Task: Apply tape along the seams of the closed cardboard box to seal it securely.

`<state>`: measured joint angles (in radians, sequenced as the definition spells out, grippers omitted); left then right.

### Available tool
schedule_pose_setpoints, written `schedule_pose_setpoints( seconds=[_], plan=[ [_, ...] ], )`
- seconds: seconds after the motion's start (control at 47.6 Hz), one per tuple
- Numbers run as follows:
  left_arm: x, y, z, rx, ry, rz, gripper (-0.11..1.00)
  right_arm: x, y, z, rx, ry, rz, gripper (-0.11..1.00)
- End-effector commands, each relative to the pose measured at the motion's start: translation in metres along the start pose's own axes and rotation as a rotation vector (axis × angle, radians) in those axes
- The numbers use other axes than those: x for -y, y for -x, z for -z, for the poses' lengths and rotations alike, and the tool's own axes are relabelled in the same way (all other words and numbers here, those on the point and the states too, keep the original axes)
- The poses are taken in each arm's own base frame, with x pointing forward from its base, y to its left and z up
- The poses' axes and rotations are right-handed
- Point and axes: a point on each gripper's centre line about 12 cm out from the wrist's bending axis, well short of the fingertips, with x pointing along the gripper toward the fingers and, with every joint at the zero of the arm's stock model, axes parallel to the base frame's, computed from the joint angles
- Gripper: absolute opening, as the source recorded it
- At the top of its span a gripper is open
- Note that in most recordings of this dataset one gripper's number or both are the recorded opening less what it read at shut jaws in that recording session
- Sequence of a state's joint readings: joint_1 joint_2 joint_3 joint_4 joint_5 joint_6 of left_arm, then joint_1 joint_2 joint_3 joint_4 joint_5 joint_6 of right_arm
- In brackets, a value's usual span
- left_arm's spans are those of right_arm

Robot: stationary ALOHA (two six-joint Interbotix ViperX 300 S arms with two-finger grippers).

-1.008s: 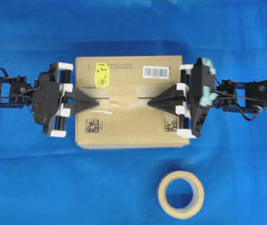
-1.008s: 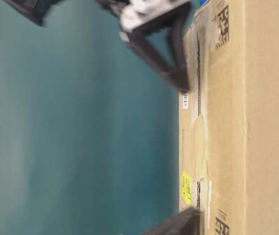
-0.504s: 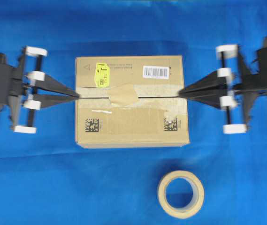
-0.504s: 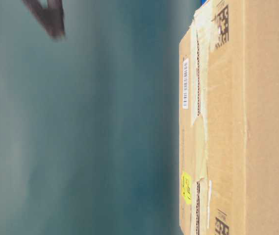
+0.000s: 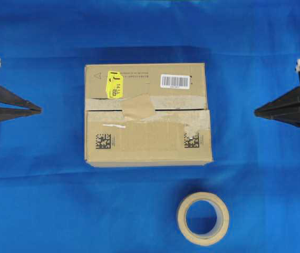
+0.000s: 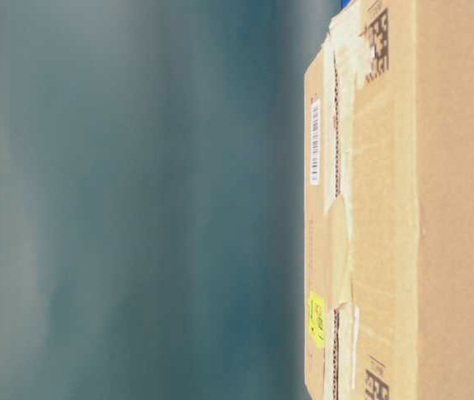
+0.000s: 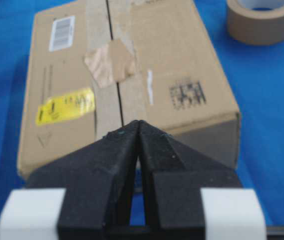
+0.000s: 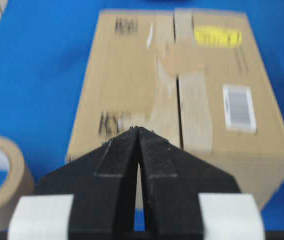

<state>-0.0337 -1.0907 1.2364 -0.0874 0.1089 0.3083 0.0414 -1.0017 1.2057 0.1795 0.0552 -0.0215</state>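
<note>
The brown cardboard box (image 5: 147, 113) lies closed in the middle of the blue cloth, with a yellow sticker (image 5: 114, 85) and a white barcode label (image 5: 175, 80). The dark seam (image 5: 178, 109) runs left to right between its flaps. A small tan square of tape (image 5: 139, 107) is stuck across the seam near the middle; it also shows in the left wrist view (image 7: 110, 62). My left gripper (image 5: 39, 109) is shut and empty, far left of the box. My right gripper (image 5: 257, 112) is shut and empty, far right of it.
A tan tape roll (image 5: 203, 217) lies on the cloth in front of the box, right of centre. An old faded tape strip (image 5: 186, 100) runs along the seam. In the table-level view the box (image 6: 403, 208) fills the right side.
Both grippers have pulled back from the box top outward to the left and right edges of the overhead view. The tape square stays stuck on the seam. The box has not moved.
</note>
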Motion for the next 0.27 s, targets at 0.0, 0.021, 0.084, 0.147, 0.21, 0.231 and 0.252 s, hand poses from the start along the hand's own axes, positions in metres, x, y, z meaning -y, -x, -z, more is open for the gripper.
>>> schedule_pose_setpoints(
  seconds=[0.0, 0.021, 0.084, 0.147, 0.21, 0.231, 0.252],
  plan=[
    [0.001, 0.007, 0.005, 0.018, 0.01, -0.003, 0.0, 0.001, 0.004, 0.008, -0.002, 0.003, -0.001, 0.0],
    [0.002, 0.008, 0.006, 0.019, 0.01, -0.001, 0.0, 0.002, 0.005, 0.011, -0.005, 0.003, 0.0, 0.0],
    [0.003, 0.009, 0.011, 0.009, 0.012, 0.002, 0.0, 0.003, 0.005, 0.022, -0.028, 0.004, 0.002, 0.0],
    [0.004, 0.009, 0.017, -0.007, 0.021, 0.005, 0.0, 0.004, 0.004, 0.028, -0.044, 0.001, 0.007, 0.0],
    [0.006, 0.008, 0.022, -0.023, 0.049, 0.01, 0.0, 0.005, 0.003, 0.032, -0.056, 0.002, 0.008, 0.0],
    [0.006, 0.008, 0.024, -0.028, 0.061, 0.009, 0.0, 0.005, 0.002, 0.033, -0.062, 0.001, 0.011, -0.01],
    [0.006, 0.007, 0.025, -0.032, 0.073, 0.011, 0.0, 0.005, 0.001, 0.035, -0.067, 0.002, 0.01, 0.0]
  ],
)
